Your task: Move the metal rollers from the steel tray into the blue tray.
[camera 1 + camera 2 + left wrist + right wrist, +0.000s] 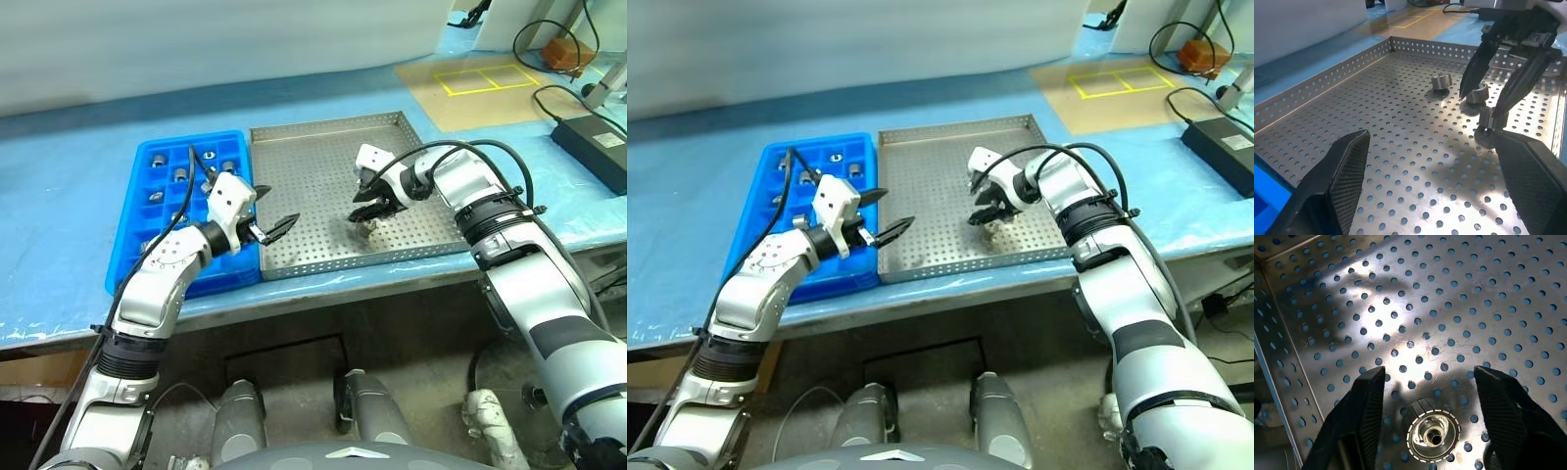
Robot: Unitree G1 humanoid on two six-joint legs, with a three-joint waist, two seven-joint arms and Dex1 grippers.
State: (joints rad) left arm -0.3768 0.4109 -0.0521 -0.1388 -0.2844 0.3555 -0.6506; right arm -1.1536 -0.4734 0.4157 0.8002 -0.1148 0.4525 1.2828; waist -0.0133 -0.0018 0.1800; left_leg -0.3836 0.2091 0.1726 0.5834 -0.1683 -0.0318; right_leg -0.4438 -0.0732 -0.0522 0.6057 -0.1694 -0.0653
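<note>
My right arm reaches out over the steel tray [313, 157], wrist bent so my right gripper [370, 212] points down and toward my left. Its two black fingers [1471, 73] stand apart, straddling one roller [1432, 435] without pinching it; gaps show on both sides of the roller, and it rests on the tray's dotted floor.

Two more rollers [1441, 81] lie nearby on the same floor, one just behind the fingertips and one a little farther off.

My left arm is bent at the elbow, holding my left gripper [269, 225] roughly level over the near left corner of the steel tray, pointing toward my right. Its fingers are spread wide and hold nothing.

The blue tray [132, 225] sits touching the steel tray's left side, with several rollers already in its far compartments.
</note>
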